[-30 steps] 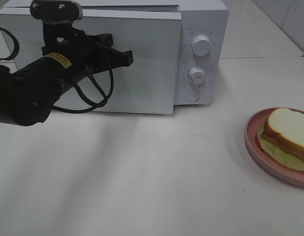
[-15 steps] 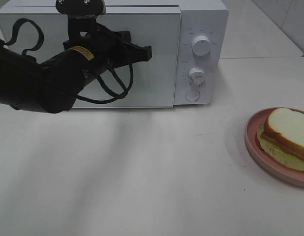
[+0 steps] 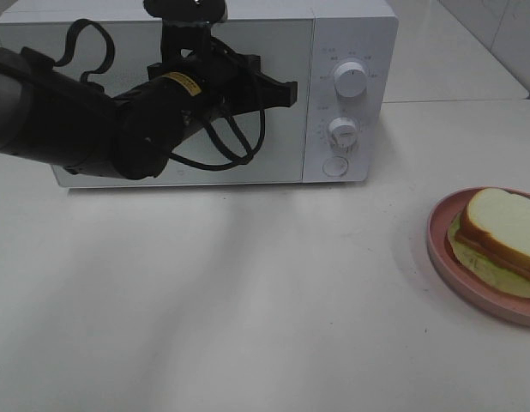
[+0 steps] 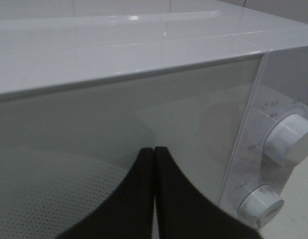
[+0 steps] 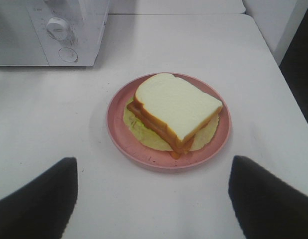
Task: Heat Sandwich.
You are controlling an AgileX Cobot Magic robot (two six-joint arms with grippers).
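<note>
Two stages of the task can be judged from how things lie, and neither loading nor heating is seen to be done. The counter [image 3: 248,326] carries everything. The microwave [image 3: 351,51] stands at its back, and its door [image 3: 93,77] is seen flush with the body, so the cavity is shut off. The left arm [image 3: 68,120] is stretched across the door front, and the left hand [image 4: 154,199] is shown with its two fingers pressed together, pinching nothing, the tips at or just off the door glass near the control panel; contact cannot be told. The pink plate [image 5: 119,134] sits on the counter well apart from the microwave, towards the right side. The sandwich [image 5: 176,109] lies on that plate, untouched, lettuce showing under the bread. The right hand [image 5: 154,199] is held above the counter just short of the plate, its fingers spread wide and empty. The two knobs [image 3: 351,79] are not being touched. Still left, by this judgement: the door to be opened, the sandwich to be put inside, the door to be shut and a knob to be turned
</note>
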